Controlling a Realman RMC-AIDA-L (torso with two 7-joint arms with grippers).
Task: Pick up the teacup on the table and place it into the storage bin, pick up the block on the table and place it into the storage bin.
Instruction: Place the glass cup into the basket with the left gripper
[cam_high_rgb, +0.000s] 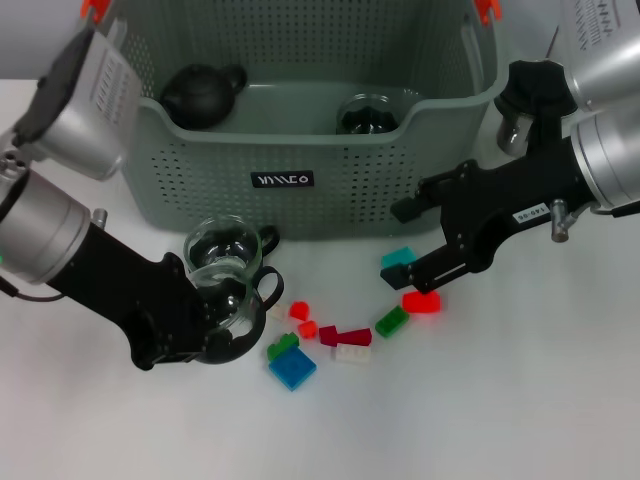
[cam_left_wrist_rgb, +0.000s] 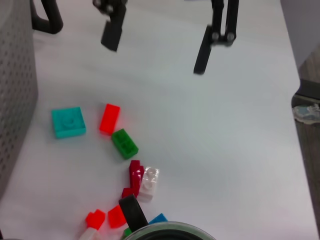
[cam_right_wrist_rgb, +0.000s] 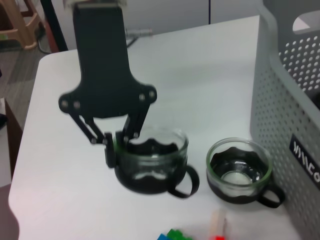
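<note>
Near the front wall of the storage bin (cam_high_rgb: 300, 195), left gripper (cam_high_rgb: 222, 318) pinches a glass teacup (cam_high_rgb: 222, 258), lifted off the table (cam_high_rgb: 500, 400). Right gripper (cam_high_rgb: 417, 245) hangs spread above a red block (cam_high_rgb: 421, 301); second teacup (cam_right_wrist_rgb: 240, 171) stands beside the bin.

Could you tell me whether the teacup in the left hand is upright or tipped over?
Upright. The teacup sits level, rim up, with the left hand shut on its rim; a second teacup stands beside it.
</note>
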